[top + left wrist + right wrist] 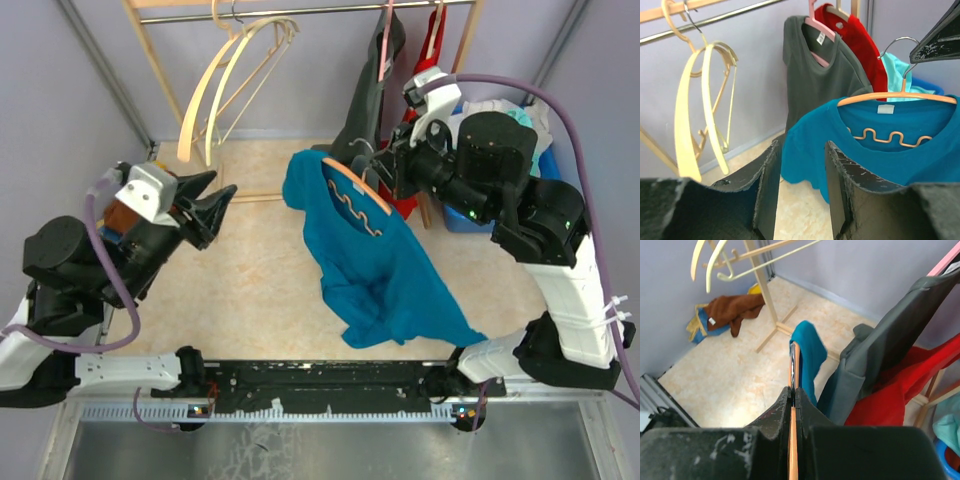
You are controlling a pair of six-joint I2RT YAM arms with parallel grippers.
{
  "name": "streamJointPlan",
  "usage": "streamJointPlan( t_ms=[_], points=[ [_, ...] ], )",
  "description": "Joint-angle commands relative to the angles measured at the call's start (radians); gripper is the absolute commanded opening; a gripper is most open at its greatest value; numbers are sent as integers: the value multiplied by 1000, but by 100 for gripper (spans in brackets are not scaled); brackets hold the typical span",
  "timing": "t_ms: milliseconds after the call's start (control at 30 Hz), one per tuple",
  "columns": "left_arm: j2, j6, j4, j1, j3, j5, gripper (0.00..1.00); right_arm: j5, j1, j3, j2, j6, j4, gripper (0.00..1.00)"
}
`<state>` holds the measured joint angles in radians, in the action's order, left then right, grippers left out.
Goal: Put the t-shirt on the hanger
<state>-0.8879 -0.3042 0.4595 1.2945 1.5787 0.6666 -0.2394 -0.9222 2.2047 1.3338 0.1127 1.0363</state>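
The teal-blue t-shirt hangs on the orange hanger with its wavy bar, held above the floor. My right gripper is shut on the hanger near its silver hook; in the right wrist view the orange bar runs between the shut fingers and the t-shirt drapes beyond. My left gripper is open and empty, left of the shirt. In the left wrist view the t-shirt and hanger hang just ahead of its gripper.
A wooden clothes rack stands behind with cream hangers. A dark grey shirt on a pink hanger and a red garment hang at right. A blue bin sits right; brown and blue cloth lies by the wall.
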Motion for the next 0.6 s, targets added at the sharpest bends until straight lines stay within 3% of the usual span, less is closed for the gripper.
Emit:
streamJointPlan(
  t_ms=[0, 567],
  points=[
    [-74, 70, 115, 3, 14, -6, 46, 44, -8, -44, -89, 26, -117, 0],
    [-149, 262, -213, 1, -255, 15, 52, 114, -7, -227, -216, 77, -218, 0]
  ],
)
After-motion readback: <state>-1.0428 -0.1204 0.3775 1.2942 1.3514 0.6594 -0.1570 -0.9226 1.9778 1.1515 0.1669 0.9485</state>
